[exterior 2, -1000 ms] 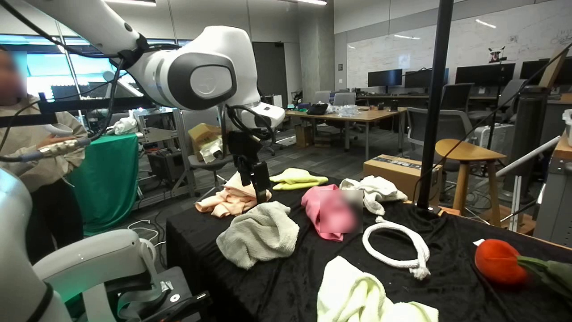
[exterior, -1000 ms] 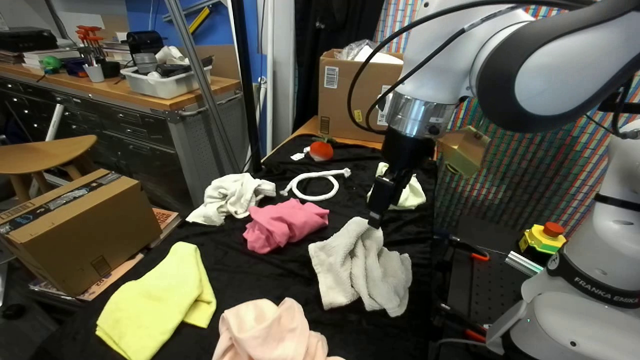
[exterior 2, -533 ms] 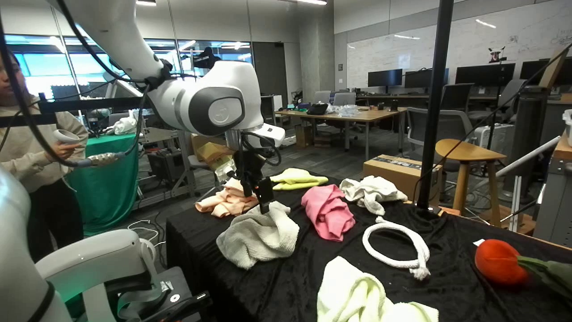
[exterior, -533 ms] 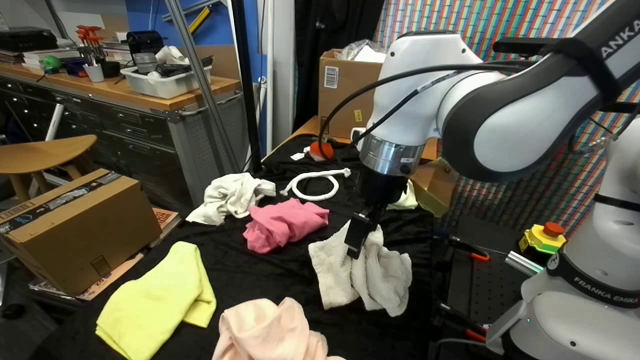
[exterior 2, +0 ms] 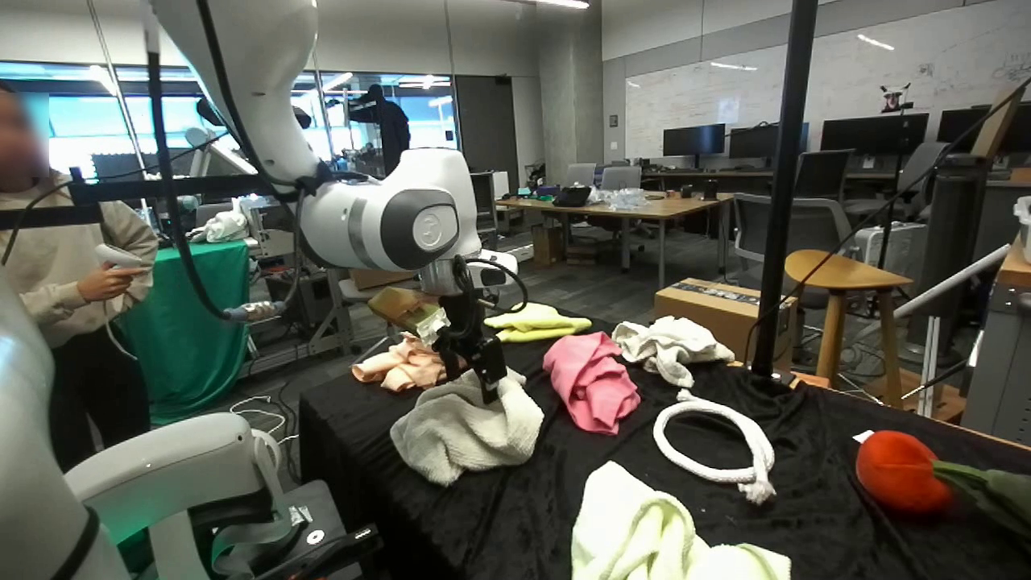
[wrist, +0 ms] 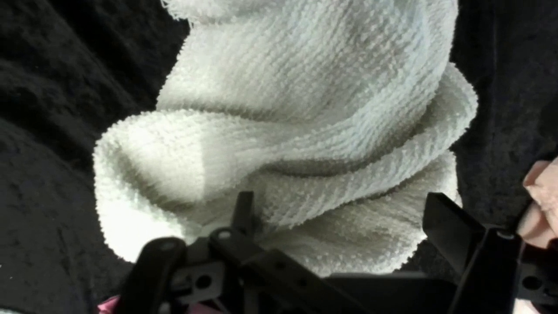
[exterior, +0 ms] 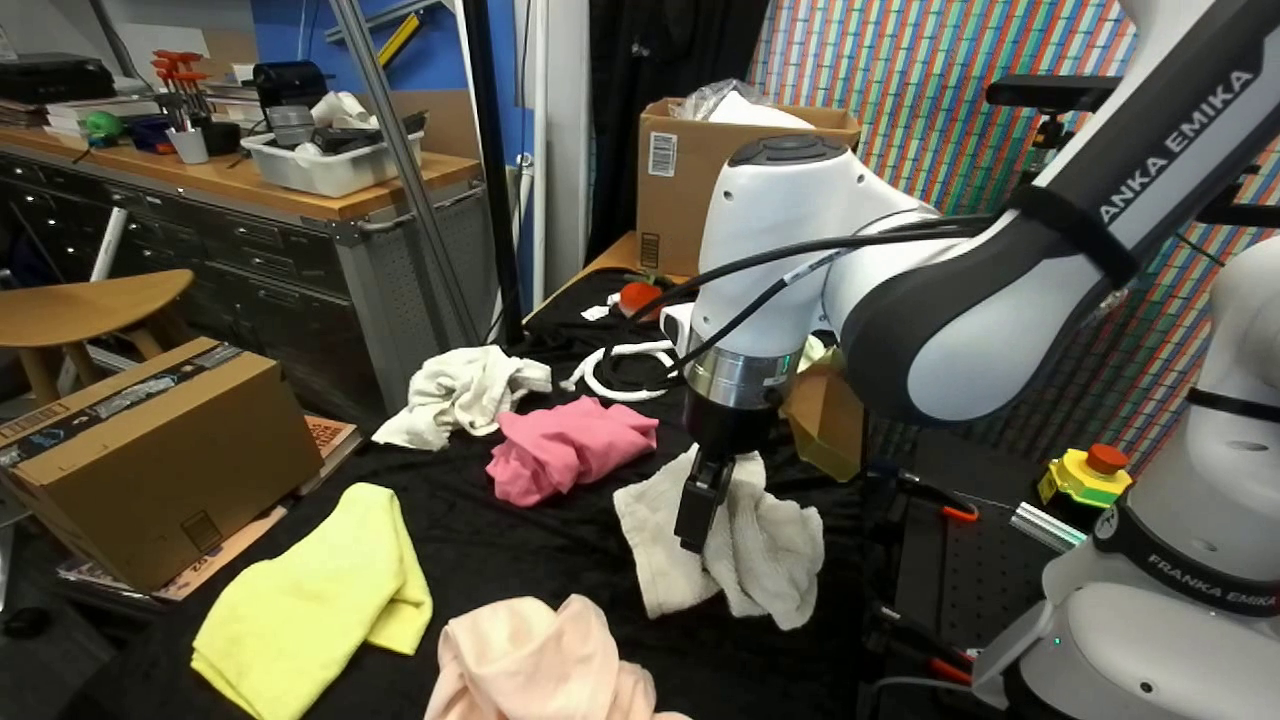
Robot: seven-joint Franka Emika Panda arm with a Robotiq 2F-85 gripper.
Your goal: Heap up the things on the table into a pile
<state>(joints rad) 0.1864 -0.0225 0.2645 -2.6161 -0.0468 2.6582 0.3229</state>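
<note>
Low in the wrist view, closest to me, the gripper [wrist: 340, 196] stood with its two black fingers [wrist: 451, 226] spread wide apart, and I had hold of nothing. Beneath and between them lay the grey-white terry cloth [wrist: 305, 131], thrown into deep folds over the middle of the frame; whether the fingertips touched it I could not tell.

At the bottom of an exterior view, nearest on the black-draped table [exterior 2: 540, 499], the pale lime cloth [exterior 2: 644, 532] lay rumpled, cut off by the frame. At the lower right sat the red-orange ball [exterior 2: 898, 471], green leaves [exterior 2: 987, 487] trailing from its right side, and left of it the white rope [exterior 2: 755, 474] curled into a ring. Left of centre, my arm [exterior 2: 419, 221] hung down from the upper left, with the gripper at the upper part of the grey-white terry cloth. Near it on the right lay the magenta pink cloth [exterior 2: 592, 383], crumpled, and just behind that the white cloth [exterior 2: 672, 342]. Farther back, left of centre, I saw the pale pink cloth [exterior 2: 403, 364], partly hidden behind the gripper, and about the middle the yellow cloth [exterior 2: 536, 321]. These things lay scattered over the table. Beyond the table, on the right, a taped cardboard box [exterior 2: 709, 322] stood beside a wooden stool [exterior 2: 846, 270].
</note>
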